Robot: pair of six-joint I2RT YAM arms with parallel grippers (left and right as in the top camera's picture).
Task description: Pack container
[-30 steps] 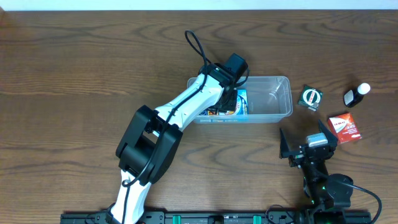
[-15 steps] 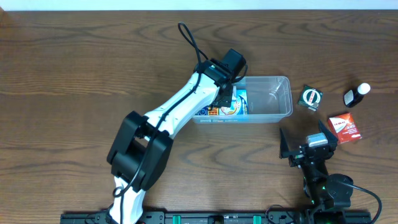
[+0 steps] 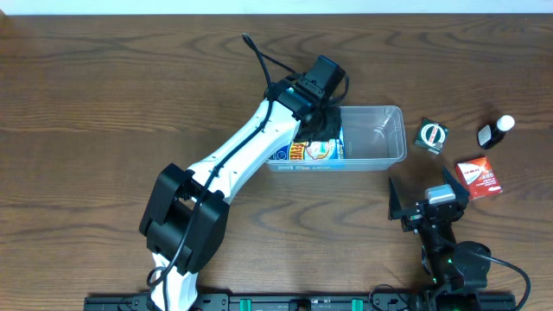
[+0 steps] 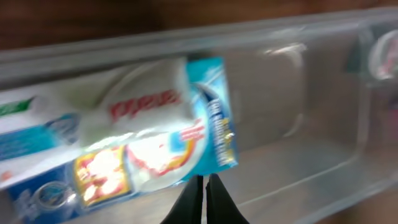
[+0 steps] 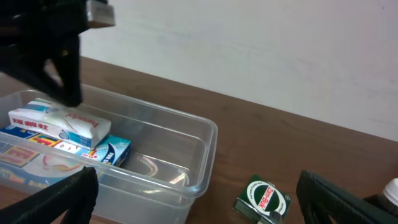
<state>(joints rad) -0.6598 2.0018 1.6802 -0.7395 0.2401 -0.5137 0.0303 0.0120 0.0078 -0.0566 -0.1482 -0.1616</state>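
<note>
Left wrist view: the left tool [image 4: 204, 186] is pinched shut on nothing, its tips together just over a blue printed box [image 4: 149, 155]; blur hides whether they touch it. A white packet [image 4: 124, 102] rests on top of that box, a little farther ahead of the tool. Both lie inside the container [image 4: 298, 118], whose clear floor runs bare from beside the tool to the far end wall. Across the bench, the right tool [image 3: 425, 197] hangs with its jaws spread wide and empty, near the container's other end. Just beyond it lie a red box [image 3: 479, 175], then a green-and-white box [image 3: 431, 136] and a dark bottle [image 3: 495, 132], all outside the container. Packing looks partway done. The next move probably calls for the closed left tool to move over the container while the right tool stays still.
</note>
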